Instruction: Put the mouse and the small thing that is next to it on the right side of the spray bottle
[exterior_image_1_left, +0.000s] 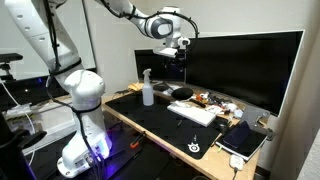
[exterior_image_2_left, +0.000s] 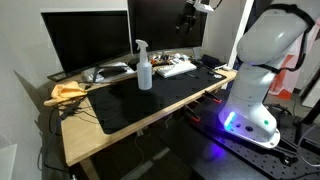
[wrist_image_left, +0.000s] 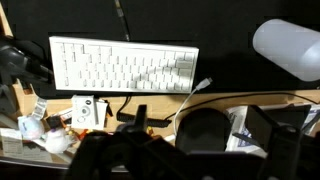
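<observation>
The spray bottle (exterior_image_1_left: 147, 88) (exterior_image_2_left: 144, 66) stands upright on the dark desk mat; in the wrist view it is a blurred whitish shape (wrist_image_left: 290, 48) at the upper right. The dark rounded object (wrist_image_left: 205, 130) (exterior_image_1_left: 182, 92) lies between the bottle and the white keyboard (wrist_image_left: 125, 65). A small white printed thing (wrist_image_left: 240, 125) lies against the rounded object's side. My gripper (wrist_image_left: 190, 168) (exterior_image_1_left: 178, 45) (exterior_image_2_left: 188, 18) hangs high above the rounded object, open, with nothing between its fingers.
Large monitors (exterior_image_1_left: 240, 65) (exterior_image_2_left: 90, 40) stand along the back of the desk. Small clutter and cables (wrist_image_left: 60, 120) lie beside the keyboard. A dark tablet (exterior_image_1_left: 243, 138) rests near a desk corner, and a yellow cloth (exterior_image_2_left: 68, 92) lies at the other end.
</observation>
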